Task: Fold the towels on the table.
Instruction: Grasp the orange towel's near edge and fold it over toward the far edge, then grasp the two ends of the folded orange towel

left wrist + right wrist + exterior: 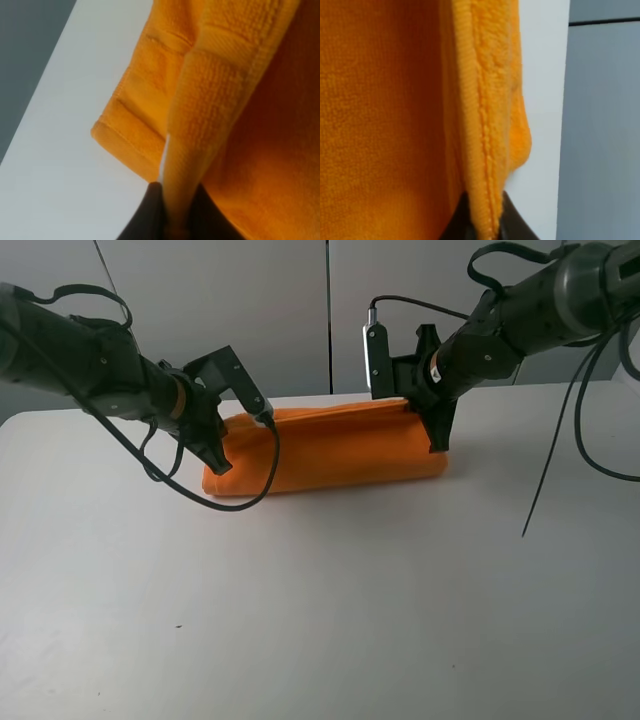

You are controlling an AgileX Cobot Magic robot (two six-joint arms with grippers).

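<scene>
A bright orange towel (330, 450) lies as a long, plump band on a wide white surface (320, 640), stretched between two dark robot arms. The left hand (216, 456) is at one short end of the band and the right hand (438, 436) is at the other, so the whole cloth spans the gap between them.

Up close from the left wrist, the left hand (172, 217) is closed narrow on a hemmed edge of the towel (250, 125). That pinched edge rises straight out from between its fingers, with a second layer lying flat on the surface (75, 150) just beyond it. From the right wrist, the right hand (482, 220) is likewise closed narrow on a stitched edge of the towel (380, 125). More cloth lies underneath, and bare surface (542, 75) shows just to one side.

Progress, as a judgement: the towel looks doubled over once along its length, with both hands gripping the edge layer at the two ends of the band. That first fold seems nearly laid down but not yet let go. What appears left is to release the edge and then fold the long band across itself to make it shorter and neater
</scene>
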